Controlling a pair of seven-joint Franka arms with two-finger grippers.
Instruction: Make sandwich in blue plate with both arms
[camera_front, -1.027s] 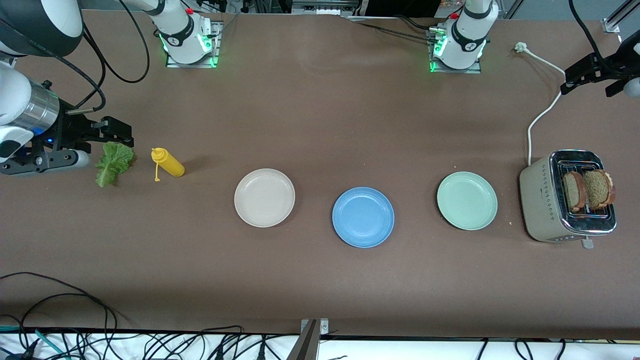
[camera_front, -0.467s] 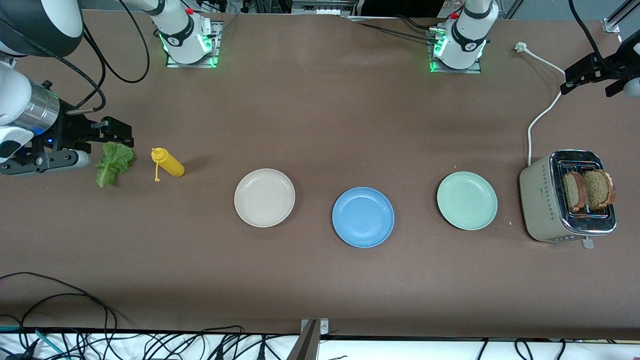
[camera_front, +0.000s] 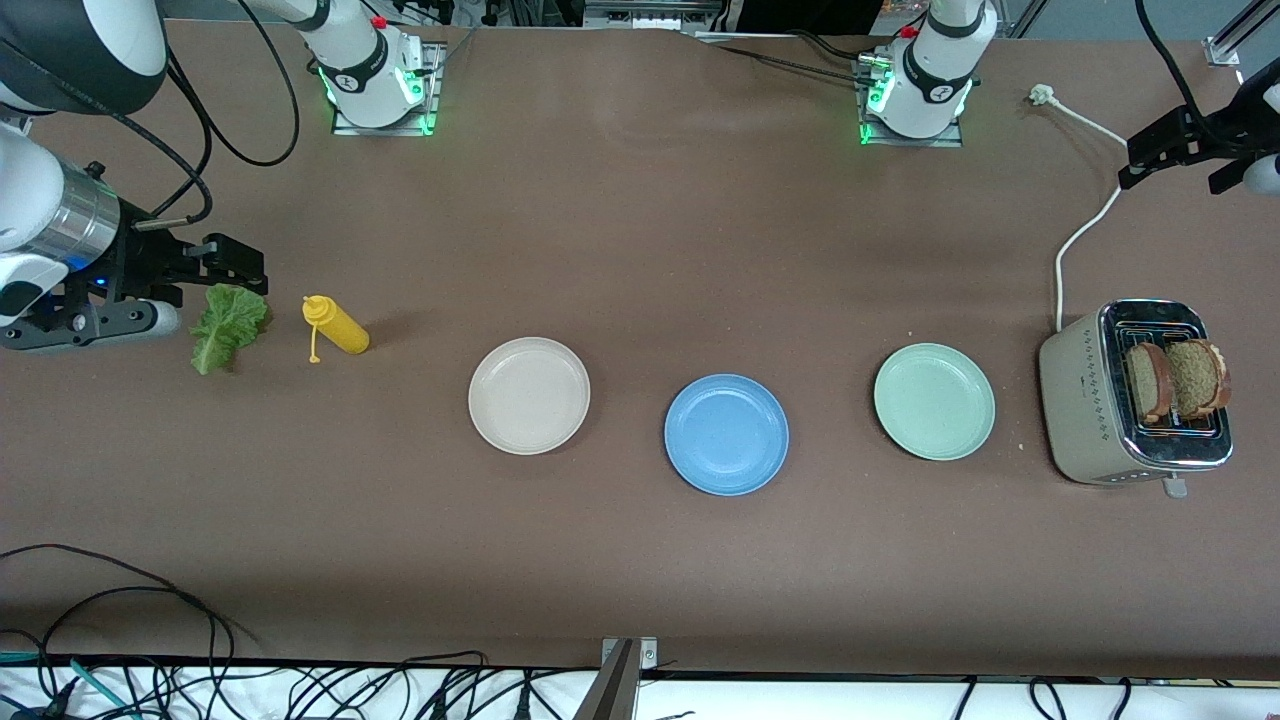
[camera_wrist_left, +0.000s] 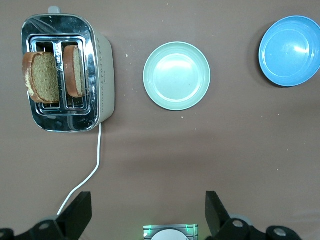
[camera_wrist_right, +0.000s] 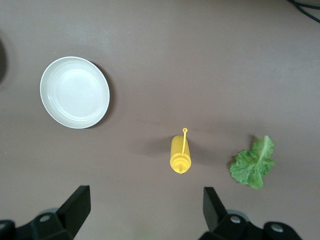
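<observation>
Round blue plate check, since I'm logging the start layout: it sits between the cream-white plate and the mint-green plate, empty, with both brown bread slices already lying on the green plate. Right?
Not quite. The two brown bread slices stand in the slots of the silver toaster, not on the round mint-green plate, which is empty. The front view shows this. The rest holds: the round blue plate sits empty between the cream-white plate and the green one.

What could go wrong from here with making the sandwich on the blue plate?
Three plates sit in a row, so bread could land on the cream plate or mint plate instead of the blue plate between them. The bread slices stand in the toaster; a pull might tip it. The lettuce leaf lies flat beside the yellow squeeze bottle, so the open right end effector may nudge the bottle.
</observation>
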